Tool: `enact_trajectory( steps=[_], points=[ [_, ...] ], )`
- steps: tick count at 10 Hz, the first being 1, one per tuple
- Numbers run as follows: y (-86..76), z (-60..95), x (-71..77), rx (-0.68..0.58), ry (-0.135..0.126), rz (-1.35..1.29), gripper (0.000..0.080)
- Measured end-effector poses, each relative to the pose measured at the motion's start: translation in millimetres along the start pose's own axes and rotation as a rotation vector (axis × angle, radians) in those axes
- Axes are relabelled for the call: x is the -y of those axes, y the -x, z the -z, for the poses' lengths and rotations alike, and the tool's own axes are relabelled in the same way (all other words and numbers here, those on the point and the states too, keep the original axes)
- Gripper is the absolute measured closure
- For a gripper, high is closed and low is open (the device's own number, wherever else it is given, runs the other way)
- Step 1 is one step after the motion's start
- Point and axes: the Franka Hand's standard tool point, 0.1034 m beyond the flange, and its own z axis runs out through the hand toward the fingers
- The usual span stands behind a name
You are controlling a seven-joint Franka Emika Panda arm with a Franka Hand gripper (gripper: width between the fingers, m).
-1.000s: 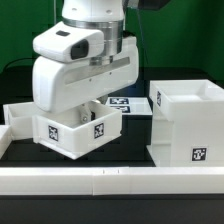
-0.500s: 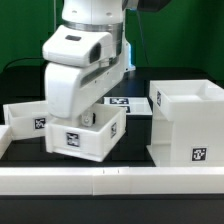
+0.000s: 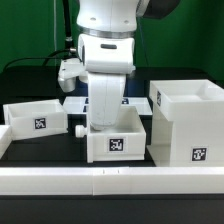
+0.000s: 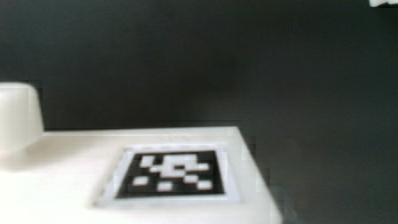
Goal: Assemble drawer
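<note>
The drawer lies in three white parts in the exterior view. The tall boxy housing (image 3: 188,125) stands at the exterior view's right. One knobbed tray (image 3: 116,142) rests on the table in the middle, right beside the housing, tag facing front and knob (image 3: 78,130) pointing to the exterior view's left. My gripper (image 3: 108,120) reaches straight down into this tray and is shut on its wall; the fingertips are hidden. The wrist view shows that tray's tagged face (image 4: 175,172) and its knob (image 4: 15,118). The second tray (image 3: 36,115) sits at the exterior view's left.
The low white border rail (image 3: 110,181) runs along the front. The marker board (image 3: 80,103) lies on the black table behind the arm. A cable hangs behind the arm.
My gripper has swung the middle tray round from a tilted, turned pose to square on the table and carried it toward the housing at the exterior view's right.
</note>
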Motion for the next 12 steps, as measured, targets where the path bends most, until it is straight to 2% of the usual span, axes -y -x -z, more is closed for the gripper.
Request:
enact_trajectory(
  steps=[2, 4, 5, 6, 8, 10, 11, 12],
  points=[
    [-2.3, -6.0, -1.5, 0.001, 0.018, 0.024, 0.0761],
    [-7.5, -13.2, -1.4, -0.001, -0.014, -0.010, 0.0761],
    [-10.2, -16.0, -4.0, -0.003, -0.007, -0.018, 0.0761],
    [-10.8, -17.2, -4.6, -0.007, 0.028, -0.018, 0.0761],
    [-10.4, -19.0, -2.8, -0.007, 0.022, -0.020, 0.0761],
    [-13.0, -22.9, -5.4, -0.010, 0.037, -0.022, 0.0761],
    [-16.5, -25.2, -6.3, -0.011, 0.032, -0.027, 0.0761],
    [-19.1, -26.1, -7.4, -0.013, 0.038, -0.029, 0.0761]
  ],
)
